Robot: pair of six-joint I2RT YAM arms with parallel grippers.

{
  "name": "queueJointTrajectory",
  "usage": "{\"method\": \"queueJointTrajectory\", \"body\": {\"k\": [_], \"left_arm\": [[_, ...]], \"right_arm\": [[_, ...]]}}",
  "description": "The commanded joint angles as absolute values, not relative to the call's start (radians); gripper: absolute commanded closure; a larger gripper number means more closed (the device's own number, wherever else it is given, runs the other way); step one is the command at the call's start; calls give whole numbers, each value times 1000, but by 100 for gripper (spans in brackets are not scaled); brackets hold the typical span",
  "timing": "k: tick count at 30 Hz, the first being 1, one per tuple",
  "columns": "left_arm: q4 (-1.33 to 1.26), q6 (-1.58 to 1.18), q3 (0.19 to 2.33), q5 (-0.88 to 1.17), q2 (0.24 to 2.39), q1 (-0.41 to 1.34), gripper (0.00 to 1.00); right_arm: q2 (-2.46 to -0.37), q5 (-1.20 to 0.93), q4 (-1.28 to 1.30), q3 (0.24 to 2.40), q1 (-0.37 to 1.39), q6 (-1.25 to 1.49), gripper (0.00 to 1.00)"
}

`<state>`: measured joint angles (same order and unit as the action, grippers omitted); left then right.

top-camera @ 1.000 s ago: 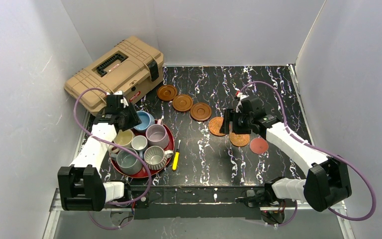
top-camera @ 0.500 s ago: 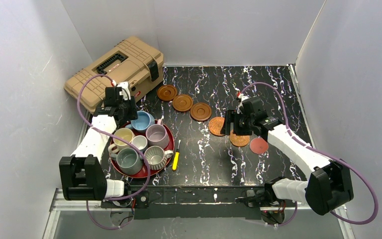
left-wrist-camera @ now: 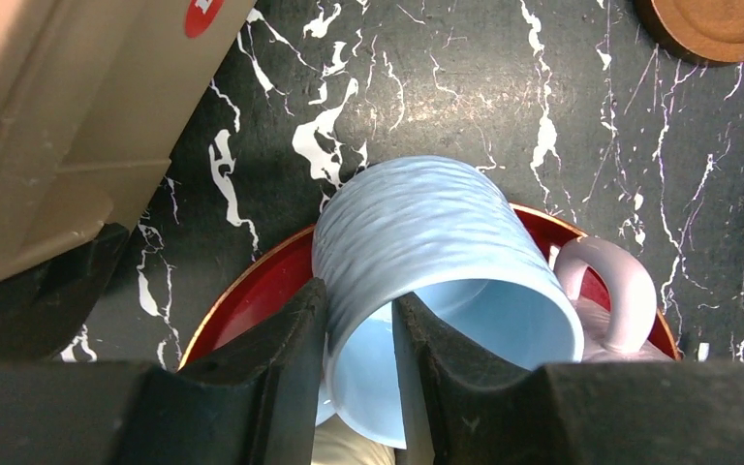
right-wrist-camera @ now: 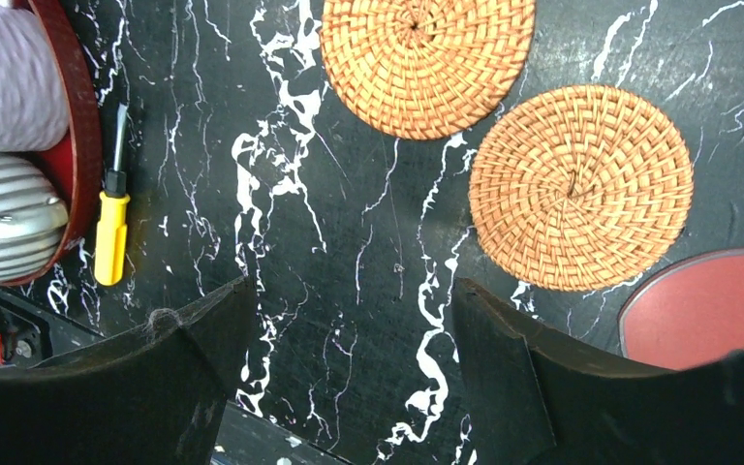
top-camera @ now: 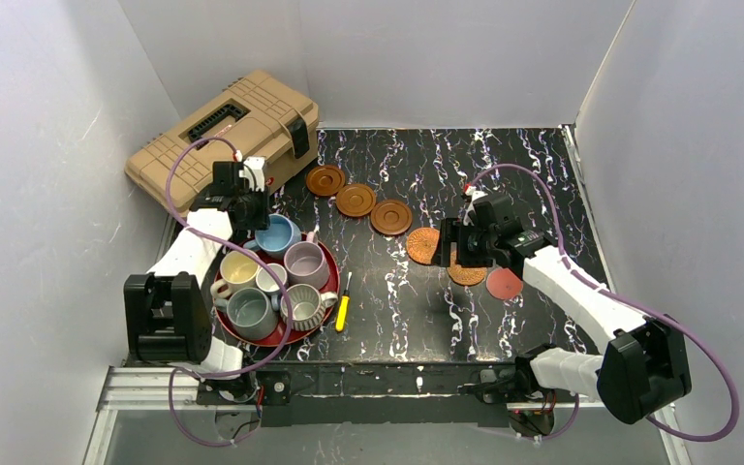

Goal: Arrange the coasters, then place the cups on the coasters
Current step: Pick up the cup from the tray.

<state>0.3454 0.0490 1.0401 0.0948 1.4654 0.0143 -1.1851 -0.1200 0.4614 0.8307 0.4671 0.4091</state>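
Surface: black, white-veined table [top-camera: 504,165] between pale walls; clock directions are read from the overhead view, 12 at the far wall.
Left gripper: the left gripper [left-wrist-camera: 358,300] is closing on the near wall of the light blue mug [left-wrist-camera: 426,232], one finger inside the rim and one outside.
Light blue mug: at the 12 o'clock edge of the red tray [left-wrist-camera: 252,300]; whether it is lifted off the tray I cannot tell.
Beside it: the mauve mug [left-wrist-camera: 605,281] touches it at 4 o'clock, with its handle turned toward the blue one.
Rest of tray: cream-yellow mug [top-camera: 240,268] at 9, pale grey mug [top-camera: 271,278] in the middle, grey-green mug [top-camera: 250,312] at 7, ribbed mug [top-camera: 302,304] at 5. None is on a coaster.
Tray's place: 8 o'clock on the table.
Toolbox: the tan toolbox [top-camera: 223,131] is at the table's 10 o'clock corner, near the left gripper.
Right gripper: the right gripper [right-wrist-camera: 349,291] hovers with its jaws spread wide and only bare table between them, near the table's middle.
Woven coasters: the woven coasters [right-wrist-camera: 426,53] [right-wrist-camera: 581,189] lie just beside each other, beyond that gripper's fingertips.
Red coaster: the red coaster [right-wrist-camera: 707,305] lies just beside the second woven one, at its 4 o'clock.
Wooden coasters: the wooden coasters [top-camera: 326,179] [top-camera: 356,201] [top-camera: 390,216] lie in a slanted row at 11 o'clock, in line with the woven pair.
Screwdriver: the yellow-handled screwdriver [top-camera: 343,312] lies just beside the tray at its 3 o'clock.
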Motion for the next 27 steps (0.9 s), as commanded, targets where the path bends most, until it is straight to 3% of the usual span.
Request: {"method": "queueJointTrajectory", "body": {"k": [1, 10, 17, 27], "left_arm": [[356, 85, 1073, 104, 1482, 8, 72], [355, 98, 1047, 55, 1498, 8, 83], [363, 103, 1040, 64, 1494, 8, 100], [374, -24, 1025, -1, 1377, 8, 100]], "right_arm": [[-1155, -103, 459, 818, 472, 411, 18], [-1154, -106, 448, 805, 472, 425, 18], [-1140, -101, 449, 799, 472, 432, 18], [-1126, -91, 468, 805, 472, 438, 18]]}}
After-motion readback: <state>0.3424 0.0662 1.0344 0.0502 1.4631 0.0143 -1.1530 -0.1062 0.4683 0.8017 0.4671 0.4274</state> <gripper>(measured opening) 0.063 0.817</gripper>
